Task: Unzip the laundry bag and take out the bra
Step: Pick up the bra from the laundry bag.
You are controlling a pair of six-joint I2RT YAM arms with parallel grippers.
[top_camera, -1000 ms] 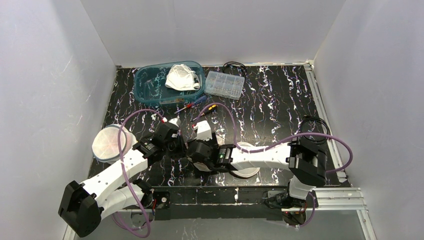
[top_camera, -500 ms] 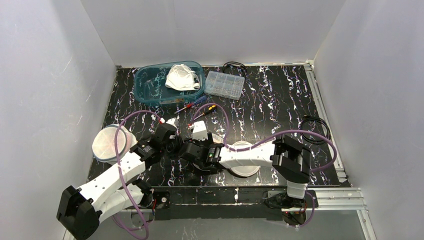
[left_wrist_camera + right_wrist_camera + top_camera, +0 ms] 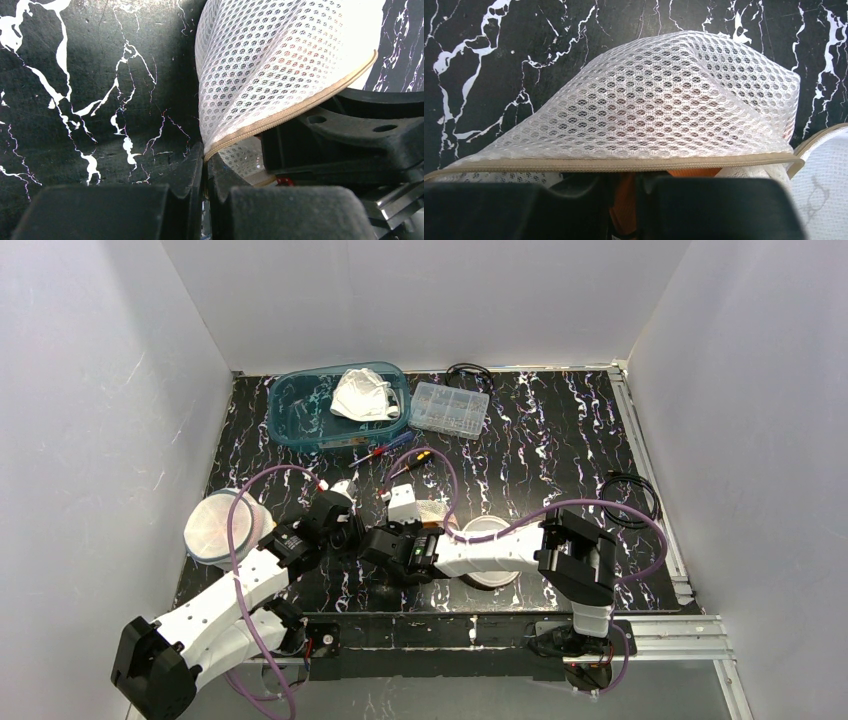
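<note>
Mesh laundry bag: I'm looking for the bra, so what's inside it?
Only orange fabric shows under the mesh laundry bag's zipper edge, between the fingers of the right claw. What garment it is, the mesh hides.

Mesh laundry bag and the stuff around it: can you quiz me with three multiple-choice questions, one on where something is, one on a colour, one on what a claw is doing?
1. The crumpled white item lies: A) in the teal tub B) on the floor C) hanging on the wall.
2. The mesh bag has a zip edge that is: A) red B) beige C) blue.
3. The left claw is: A) wide open B) shut on the zip edge C) out of sight.
Answers: 1 A, it sits inside the tub's walls; 2 B, a tan strip borders the white mesh; 3 B, its fingers pinch the strip's end.
</note>
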